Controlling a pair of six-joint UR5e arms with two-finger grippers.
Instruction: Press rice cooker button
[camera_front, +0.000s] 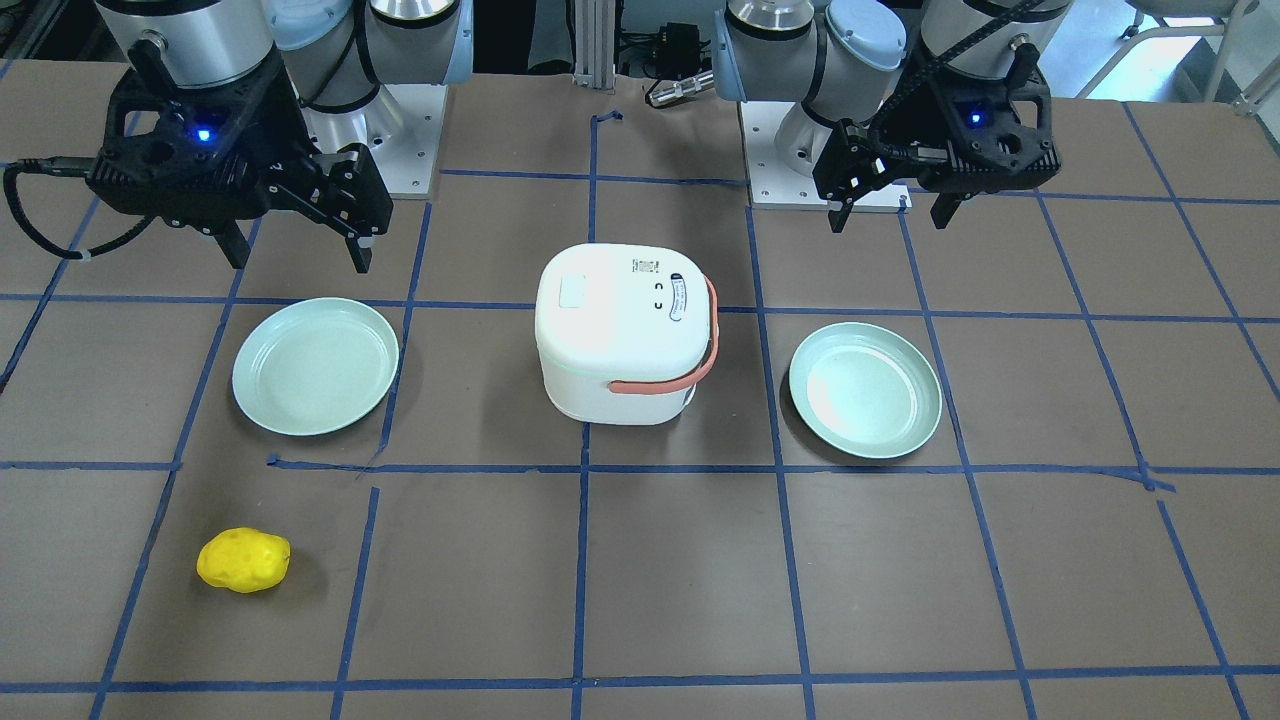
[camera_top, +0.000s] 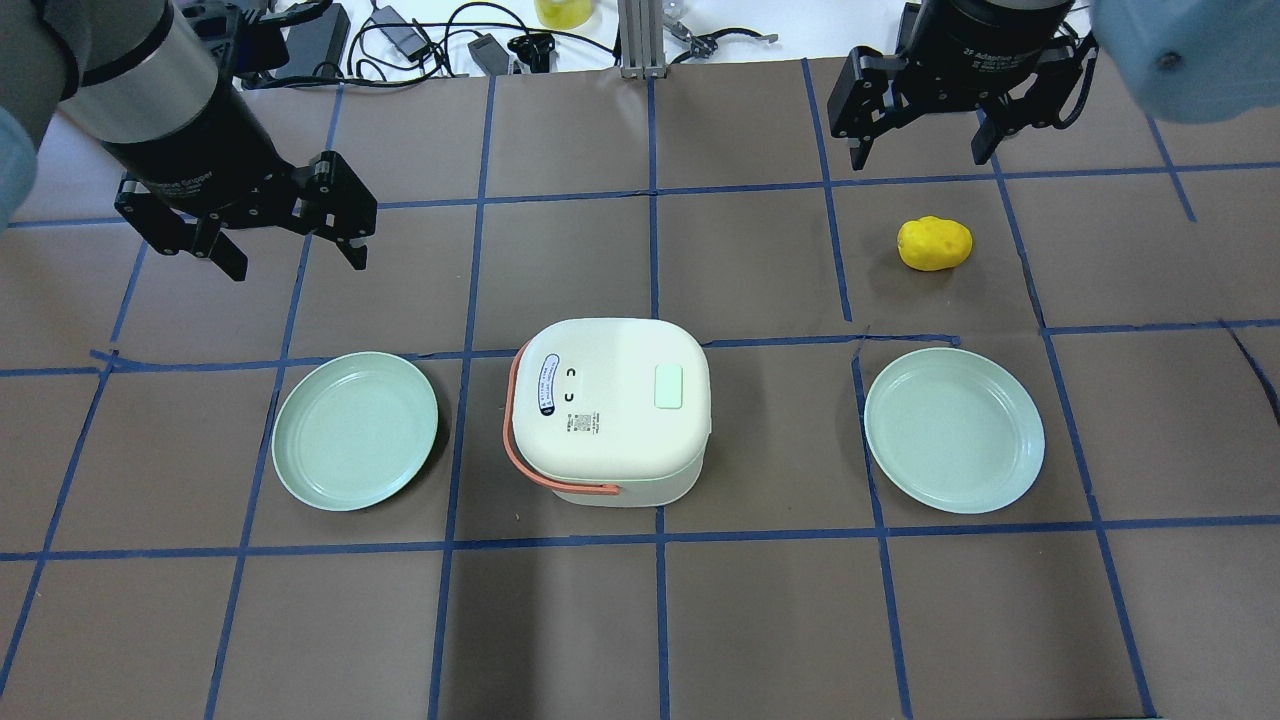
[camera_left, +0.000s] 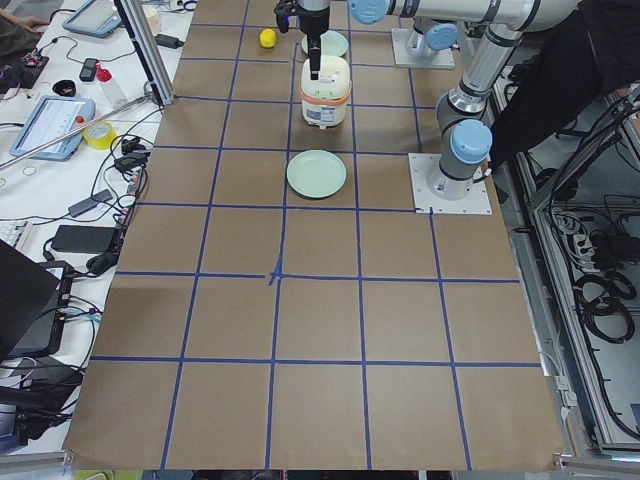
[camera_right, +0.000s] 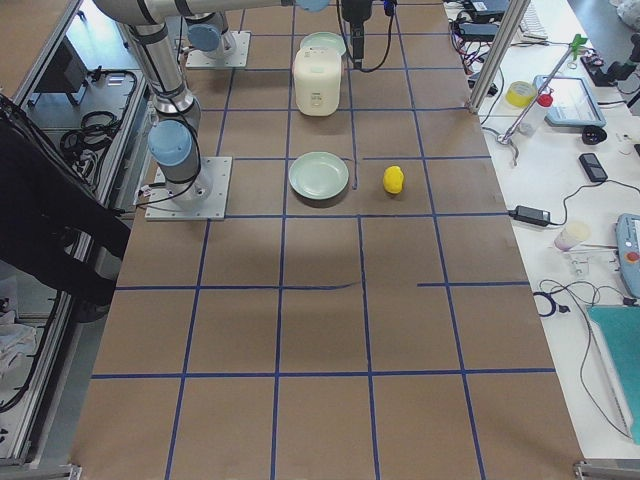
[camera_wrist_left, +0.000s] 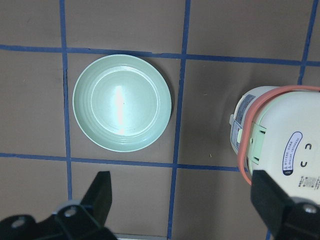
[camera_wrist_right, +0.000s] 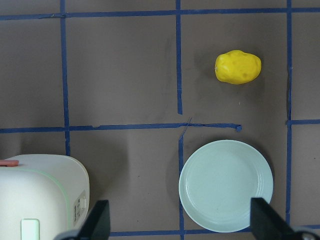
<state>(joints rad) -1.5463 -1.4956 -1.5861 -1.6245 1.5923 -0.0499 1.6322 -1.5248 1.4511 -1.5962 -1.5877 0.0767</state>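
Observation:
The white rice cooker (camera_front: 625, 340) with a salmon handle stands mid-table, also in the overhead view (camera_top: 610, 410). Its button (camera_front: 578, 292) is a small pale rounded-square pad on the lid, seen from overhead (camera_top: 668, 386) and at the bottom edge of the right wrist view (camera_wrist_right: 30, 229). My left gripper (camera_top: 297, 264) hovers open and empty, off to the cooker's left; it also shows in the front view (camera_front: 890, 220). My right gripper (camera_top: 919, 157) hovers open and empty far beyond the cooker's right side, also in the front view (camera_front: 300, 258). Neither touches the cooker.
A pale green plate (camera_top: 355, 430) lies left of the cooker and another (camera_top: 953, 430) lies to its right. A yellow potato-like object (camera_top: 935, 243) lies beyond the right plate, under the right gripper. Blue tape lines grid the brown table.

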